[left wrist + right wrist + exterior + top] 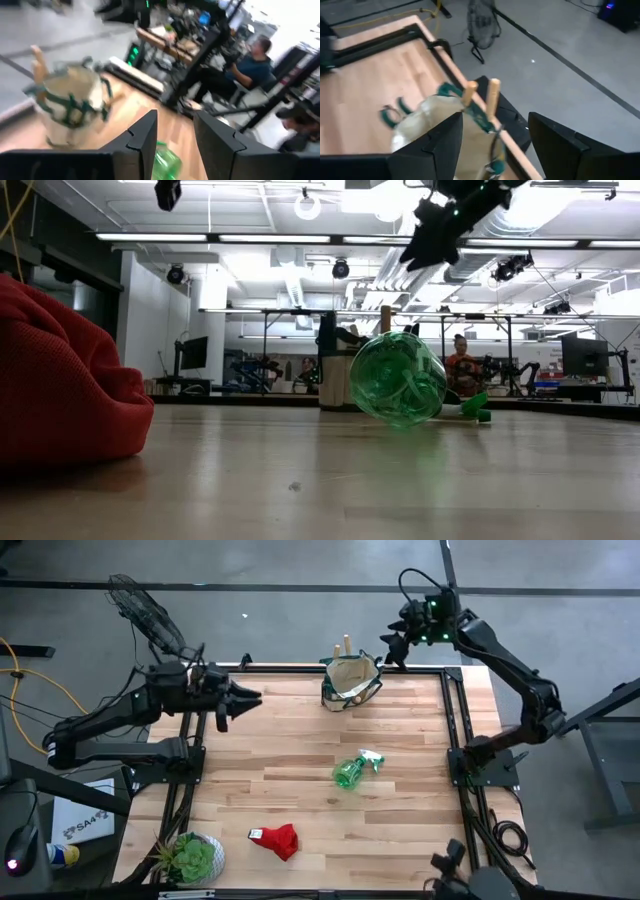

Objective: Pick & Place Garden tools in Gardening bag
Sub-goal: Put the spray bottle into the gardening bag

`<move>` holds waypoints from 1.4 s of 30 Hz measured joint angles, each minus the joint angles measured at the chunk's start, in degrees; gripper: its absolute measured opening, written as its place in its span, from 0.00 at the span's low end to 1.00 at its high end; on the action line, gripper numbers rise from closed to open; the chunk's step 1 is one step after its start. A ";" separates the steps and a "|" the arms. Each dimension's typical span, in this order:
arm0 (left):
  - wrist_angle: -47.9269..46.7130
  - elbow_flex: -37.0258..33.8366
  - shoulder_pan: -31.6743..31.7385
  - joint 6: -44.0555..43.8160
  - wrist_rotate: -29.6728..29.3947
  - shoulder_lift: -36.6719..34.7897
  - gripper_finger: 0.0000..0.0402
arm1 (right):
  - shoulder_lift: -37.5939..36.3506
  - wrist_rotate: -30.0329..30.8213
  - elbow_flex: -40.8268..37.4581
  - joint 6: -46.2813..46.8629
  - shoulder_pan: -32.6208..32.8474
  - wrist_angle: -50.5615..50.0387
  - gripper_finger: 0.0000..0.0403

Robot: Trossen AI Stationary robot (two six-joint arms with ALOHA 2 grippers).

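A: Task's partway, I'd say. On the worktop [300, 740], the bag [351, 681] sits at upper centre of the overhead frame, by the far edge, and two wooden handles [480, 97] poke up out of its rim. So at least two tools look stowed.

B: Anything else inside?

A: Can't tell. The bag's mouth shows tan lining and green trim, but what lies deeper is hidden.

B: And what's left out?

A: Two things on the boards. The spray bottle [353, 770] lies on its side just right of centre, well apart from the bag. The red glove [277, 839] is crumpled at lower centre, nearer the potted plant [192, 858] in the lower-left corner, which isn't part of the job.

B: Where are the arms?

A: The right hand [393, 648] hangs just off the bag's upper-right side in the overhead frame, above and beyond the worktop edge. Its own camera shows the fingers spread wide with nothing between them.

B: The left one?

A: The left hand [240, 700] hovers over the upper-left boards, pointing toward the bag, fingers parted with a gap and carrying nothing. My judgement: bottle and glove remain to be bagged.
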 joint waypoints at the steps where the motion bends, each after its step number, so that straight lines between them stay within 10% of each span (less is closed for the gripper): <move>1: -0.25 0.00 -0.02 -0.69 1.00 0.49 0.32 | -0.68 -0.71 0.00 -0.02 0.24 -0.56 0.54; 9: -1.42 0.02 -0.02 -2.16 2.67 5.36 0.32 | -3.99 -8.67 0.02 -3.58 4.48 -10.69 0.54; 20: -0.82 0.02 -0.02 0.21 5.78 7.67 0.32 | -3.98 -2.98 0.02 -9.92 16.41 -34.41 0.53; 29: -3.95 0.02 -0.02 -2.45 6.12 7.27 0.32 | -3.98 2.73 -5.36 34.05 25.85 -32.79 0.53; 42: -10.45 0.02 0.00 -2.46 7.40 7.27 0.32 | -3.92 13.75 -25.07 68.72 42.03 -18.19 0.53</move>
